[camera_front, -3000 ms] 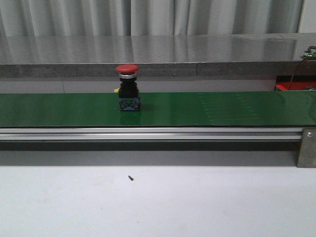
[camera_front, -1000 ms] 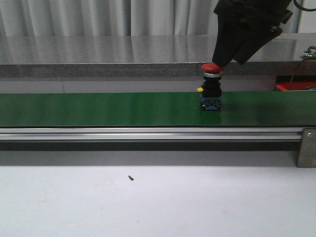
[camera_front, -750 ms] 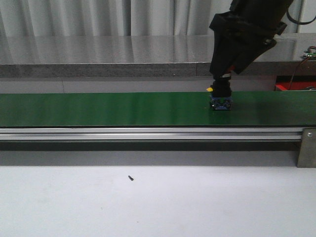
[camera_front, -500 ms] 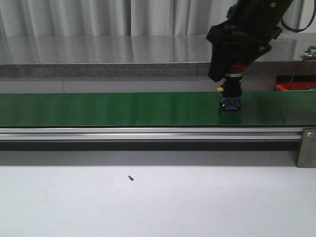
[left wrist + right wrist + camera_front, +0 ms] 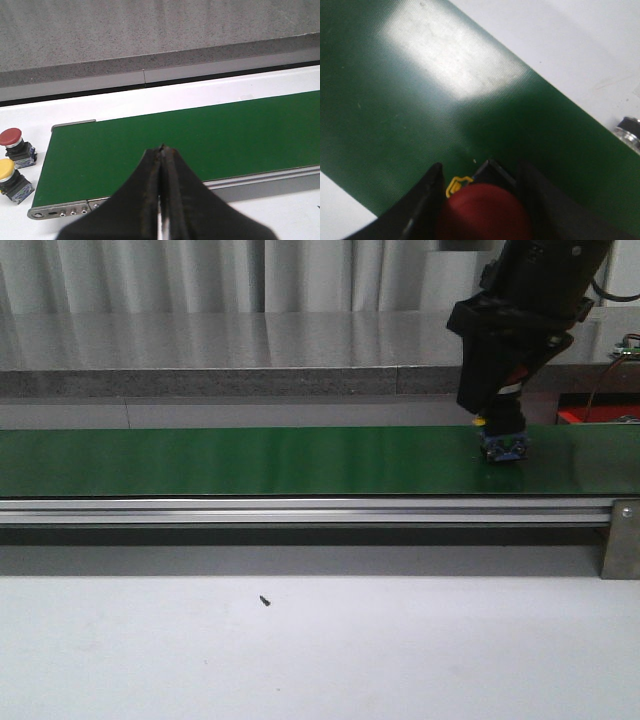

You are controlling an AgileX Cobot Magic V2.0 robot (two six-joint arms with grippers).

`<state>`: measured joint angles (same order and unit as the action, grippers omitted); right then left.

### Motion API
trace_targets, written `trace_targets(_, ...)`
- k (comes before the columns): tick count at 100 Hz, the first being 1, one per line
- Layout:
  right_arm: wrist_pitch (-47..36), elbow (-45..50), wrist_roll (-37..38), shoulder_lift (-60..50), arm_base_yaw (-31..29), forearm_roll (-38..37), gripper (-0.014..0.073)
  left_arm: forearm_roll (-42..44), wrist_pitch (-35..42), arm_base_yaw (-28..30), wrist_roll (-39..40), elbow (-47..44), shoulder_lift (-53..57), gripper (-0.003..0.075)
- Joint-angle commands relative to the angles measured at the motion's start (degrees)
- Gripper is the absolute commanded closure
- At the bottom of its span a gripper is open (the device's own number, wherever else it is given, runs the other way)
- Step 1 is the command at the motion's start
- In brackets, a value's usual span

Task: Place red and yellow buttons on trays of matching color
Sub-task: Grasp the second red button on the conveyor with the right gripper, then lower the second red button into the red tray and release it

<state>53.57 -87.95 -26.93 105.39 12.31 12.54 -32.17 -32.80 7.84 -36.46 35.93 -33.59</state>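
The right pincer (image 5: 505, 418) is clamped around the red button (image 5: 482, 212) on the green conveyor belt (image 5: 250, 460) — the grasp step. Next: lift it toward the red tray, unseen here. The left pincer (image 5: 161, 152) is pressed together, idle.

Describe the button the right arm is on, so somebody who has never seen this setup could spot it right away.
Find the long green conveyor belt crossing the scene and follow it toward its right end, where the black right gripper comes down onto it. Between its fingers stands the red button, on a black body with a blue base. It is the only button standing on the belt.
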Motion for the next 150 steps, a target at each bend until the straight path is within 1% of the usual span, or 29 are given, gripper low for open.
trace_targets(1, 2.20, -5.06, 0.27, -2.83, -2.30, 0.79, 0.0440, -1.88, 3.76, -0.36, -0.05, 1.51, -0.08, 0.0740)
trace_targets(16, 6.58, -11.89, 0.27, -2.83, -8.72, 1.23, 0.0440, -1.88, 3.76, -0.36, -0.05, 1.51, -0.08, 0.0740)
trace_targets(29, 6.98, -15.75, 0.27, -2.83, -16.53, 2.20, 0.0440, -1.88, 3.76, -0.36, -0.05, 1.51, -0.08, 0.0740)
trace_targets(54, 4.18, -16.40, 0.27, -0.54, -32.99, 6.68, 0.0440, -1.88, 3.76, -0.36, -0.05, 1.51, -0.08, 0.0740)
trace_targets(60, 3.96, -16.40, 0.27, 0.93, -36.29, 8.77, 0.0440, -1.88, 3.76, -0.36, -0.05, 1.51, -0.08, 0.0740)
trace_targets(71, 3.55, -16.40, -0.48, 3.71, -40.00, 12.48, 0.0440, -1.88, 3.76, -0.36, -0.05, 1.51, -0.08, 0.0740)
trace_targets(79, 2.64, -16.40, -1.08, 5.98, -41.09, 14.66, 0.0440, -1.88, 3.76, -0.36, -0.05, 1.51, -0.08, 0.0740)
trace_targets(89, 1.62, -16.40, -1.60, 8.38, -41.02, 15.23, 0.0440, -1.88, 3.76, -0.36, -0.05, 1.51, -0.08, 0.0740)
trace_targets(121, 0.20, -16.45, -2.41, 14.01, -38.61, 14.98, 0.0440, -1.88, 3.76, -0.36, -0.05, 1.51, -0.08, 0.0740)
trace_targets(143, -1.08, -16.45, -2.55, 14.66, -38.23, 13.77, 0.0437, -1.88, 3.76, -0.36, -0.05, 1.51, -0.08, 0.0740)
trace_targets(150, -1.19, -16.45, -2.55, 14.66, -38.23, 13.53, 0.0422, -1.88, 3.76, -0.36, -0.05, 1.51, -0.08, 0.0740)
